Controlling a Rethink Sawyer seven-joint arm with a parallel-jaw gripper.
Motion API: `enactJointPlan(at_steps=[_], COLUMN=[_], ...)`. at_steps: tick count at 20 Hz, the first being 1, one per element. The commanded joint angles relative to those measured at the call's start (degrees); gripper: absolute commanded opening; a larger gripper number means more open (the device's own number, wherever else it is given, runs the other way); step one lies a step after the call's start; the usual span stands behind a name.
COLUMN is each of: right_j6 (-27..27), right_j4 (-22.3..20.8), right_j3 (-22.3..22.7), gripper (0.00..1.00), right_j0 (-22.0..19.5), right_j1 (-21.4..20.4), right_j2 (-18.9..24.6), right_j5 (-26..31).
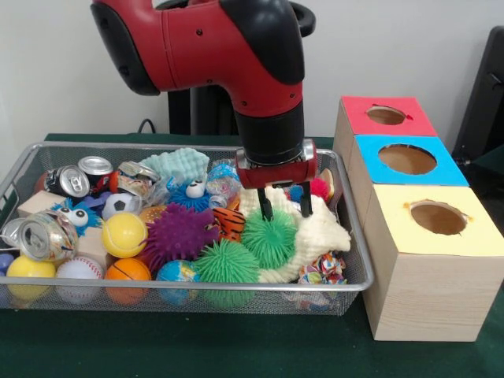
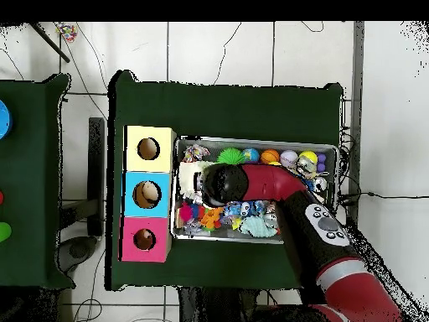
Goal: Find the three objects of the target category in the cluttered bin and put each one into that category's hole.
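- Over the bin's box-side half, your gripper (image 1: 284,206) hangs with its two black fingers spread apart and nothing between them; the tips dip toward a green spiky ball (image 1: 269,237).
- That ball rests on a cream foam piece (image 1: 319,236), so it sits high in the pile, which likely makes it the easiest thing to reach. Whether it belongs to the target category, you cannot tell from these views.
- Around it lie a purple spiky ball (image 1: 179,233), a second green spiky ball (image 1: 227,264) and an orange striped toy (image 1: 229,222), all touching or nearly so.
- Farther out, crushed cans (image 1: 66,182) and small sports balls (image 1: 124,234) fill the wire bin (image 1: 356,279).
- Beside the bin stand three boxes with round holes: yellow (image 1: 438,218), blue (image 1: 406,160), red (image 1: 386,116).
- From the front you see finger spacing and height; overhead, the wrist (image 2: 219,183) hides the fingers, but that view alone shows something pale inside the blue box's hole (image 2: 147,193).
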Motion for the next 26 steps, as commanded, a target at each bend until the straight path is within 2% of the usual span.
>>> enactJointPlan(at_steps=[1,13,20,26], right_j6=[-6.2,-10.4,-9.9,-7.8], right_j4=[0.8,-1.4,-2.9,-5.0], right_j3=[-6.9,-6.1,-3.2,-2.2], gripper=[1.00,1.00,1.00,1.00], right_j0=[-1.2,-5.5,-7.6,-7.3], right_j1=[3.2,2.7,0.9,1.9], right_j2=[4.4,5.7,6.0,4.9], right_j5=[6.6,8.5,7.5,3.5])
